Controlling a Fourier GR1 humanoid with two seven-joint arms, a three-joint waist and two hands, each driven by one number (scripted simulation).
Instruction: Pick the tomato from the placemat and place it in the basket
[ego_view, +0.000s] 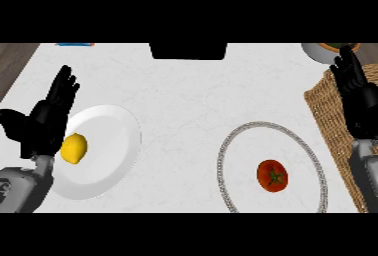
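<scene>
White marble counter (192, 95) is filling the head view. Over its right edge, the right hand (354, 95) is hovering above the wicker basket (332, 115) with fingers straight and pointing up, grasping nothing. At the left edge the left hand (46, 117) is resting, fingers also straight and upward, beside a white plate (111, 150) carrying a lemon (74, 148). Between them, the tomato (272, 175) is lying on the round placemat (272, 167), apart from both hands.
</scene>
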